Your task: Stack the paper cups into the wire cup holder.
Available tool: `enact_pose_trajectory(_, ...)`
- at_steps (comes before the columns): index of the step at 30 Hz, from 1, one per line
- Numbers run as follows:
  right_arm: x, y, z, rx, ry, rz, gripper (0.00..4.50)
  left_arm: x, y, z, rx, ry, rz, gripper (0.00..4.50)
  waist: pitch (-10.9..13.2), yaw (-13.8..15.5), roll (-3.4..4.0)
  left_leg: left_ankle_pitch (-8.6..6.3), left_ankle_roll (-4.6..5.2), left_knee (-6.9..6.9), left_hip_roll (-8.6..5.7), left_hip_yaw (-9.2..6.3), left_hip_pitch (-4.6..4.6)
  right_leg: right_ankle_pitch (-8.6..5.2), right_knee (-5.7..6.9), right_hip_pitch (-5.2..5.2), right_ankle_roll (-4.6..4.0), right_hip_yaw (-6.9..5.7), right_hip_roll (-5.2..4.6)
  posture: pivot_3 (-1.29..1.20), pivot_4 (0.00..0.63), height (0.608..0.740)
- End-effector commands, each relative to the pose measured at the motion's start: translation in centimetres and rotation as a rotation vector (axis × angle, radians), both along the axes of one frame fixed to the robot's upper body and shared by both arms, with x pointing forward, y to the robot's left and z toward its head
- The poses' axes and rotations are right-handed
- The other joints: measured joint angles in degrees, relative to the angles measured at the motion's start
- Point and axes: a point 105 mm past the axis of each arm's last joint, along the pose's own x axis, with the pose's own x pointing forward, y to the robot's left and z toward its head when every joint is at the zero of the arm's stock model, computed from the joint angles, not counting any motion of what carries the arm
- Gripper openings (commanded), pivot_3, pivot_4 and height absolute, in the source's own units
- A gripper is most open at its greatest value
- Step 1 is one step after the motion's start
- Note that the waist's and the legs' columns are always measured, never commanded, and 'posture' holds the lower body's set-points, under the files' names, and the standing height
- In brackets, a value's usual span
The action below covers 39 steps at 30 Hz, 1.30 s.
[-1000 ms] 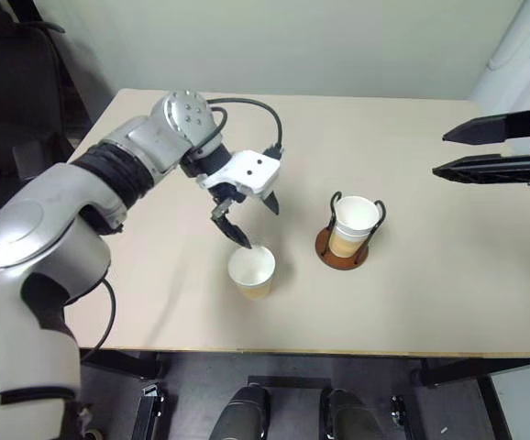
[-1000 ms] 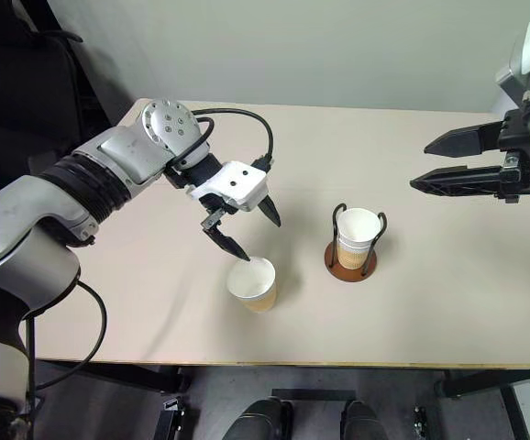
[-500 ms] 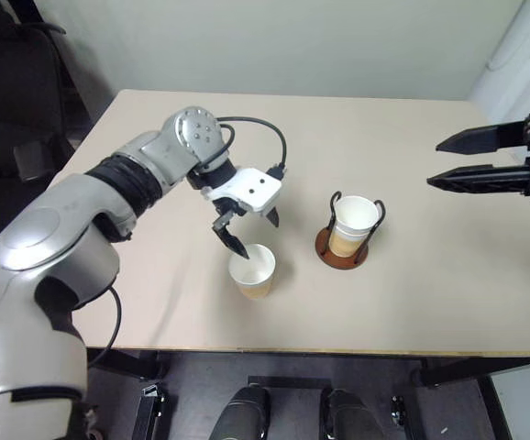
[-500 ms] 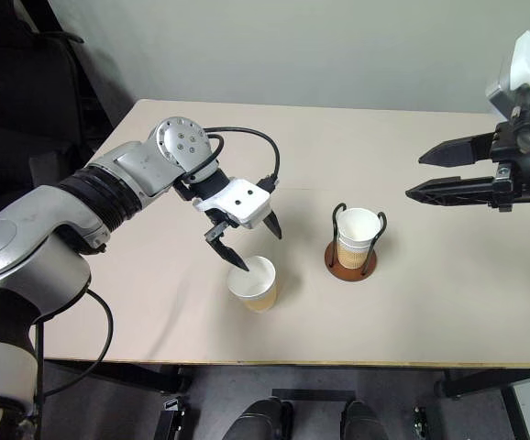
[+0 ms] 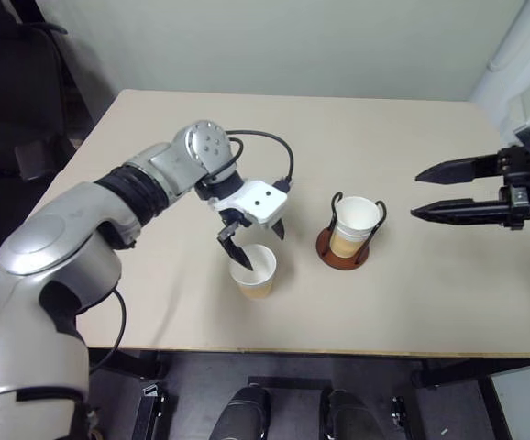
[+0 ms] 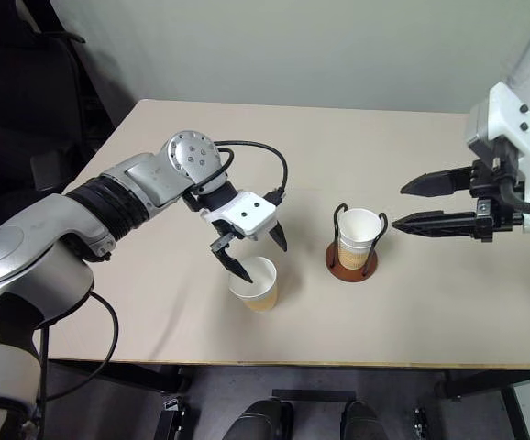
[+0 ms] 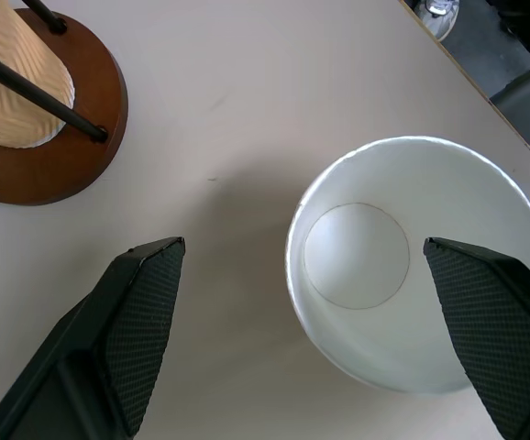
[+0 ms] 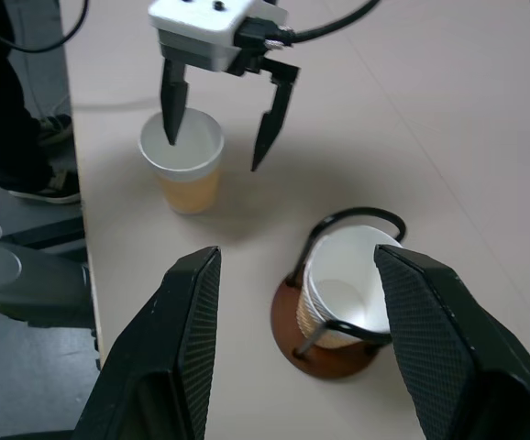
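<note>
A loose paper cup (image 5: 253, 271) stands upright on the table, near the front edge. My left gripper (image 5: 256, 242) points down over it, open. One finger (image 8: 170, 117) dips at the cup's mouth, while the other hangs outside the wall on the holder's side. The wire cup holder (image 5: 342, 253) stands to the right, with at least one paper cup (image 5: 356, 218) seated between its black loops. Further right, my right gripper (image 5: 415, 194) hovers above the table, open and holding nothing, with its tips turned toward the holder.
The beige table (image 5: 155, 302) has its front edge just below the loose cup. A black chair (image 5: 8, 92) stands off the table's far left corner, and a pale wall runs behind.
My left gripper has sunk onto the loose cup, so one finger now sits at its mouth. The right gripper has come down and leftward, closer to the holder.
</note>
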Motion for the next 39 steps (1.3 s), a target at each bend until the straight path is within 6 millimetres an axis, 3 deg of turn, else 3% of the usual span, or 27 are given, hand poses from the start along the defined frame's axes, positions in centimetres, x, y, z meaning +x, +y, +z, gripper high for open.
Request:
enact_pose_trajectory(1,-0.5,0.0,1.4,0.017,-0.073,0.006,2.63,-0.1,0.1,0.4,-0.003,0.000,-0.017,4.50,0.00,0.03,0.00,0.00,0.01,0.01,0.02,-0.03,-0.01,0.01,-0.01,0.01,0.01,0.04,-0.05,0.00,0.150,0.740)
enact_pose_trajectory(13,-0.6,0.2,1.5,0.032,-0.070,0.001,2.63,0.9,0.2,-2.0,0.041,-0.055,-0.045,4.50,0.00,0.05,0.00,0.02,0.02,0.16,0.02,-0.04,0.00,0.02,0.01,0.05,0.03,0.04,-0.03,0.00,0.150,0.740)
enact_pose_trajectory(16,-0.6,0.2,1.6,0.034,-0.071,-0.003,2.66,1.4,0.1,-2.2,0.038,-0.074,-0.041,3.90,0.00,0.05,0.00,0.02,0.02,0.23,0.02,-0.04,-0.02,0.03,0.01,0.05,0.04,0.05,-0.03,0.00,0.150,0.740)
enact_pose_trajectory(27,-0.3,-0.1,1.5,0.023,-0.069,-0.016,2.66,2.2,0.7,-1.2,0.062,-0.114,0.001,0.03,0.00,0.16,0.00,-0.03,0.08,0.29,0.01,-0.05,-0.03,0.05,0.02,0.05,0.06,0.07,-0.03,0.00,0.150,0.740)
enact_pose_trajectory(39,-0.1,-0.6,1.5,0.012,-0.067,-0.030,2.66,3.2,0.9,1.6,0.068,-0.167,0.062,0.03,0.00,0.21,0.00,-0.15,0.24,0.37,0.00,-0.05,-0.08,0.12,-0.01,0.04,0.05,0.08,-0.02,0.00,0.150,0.740)
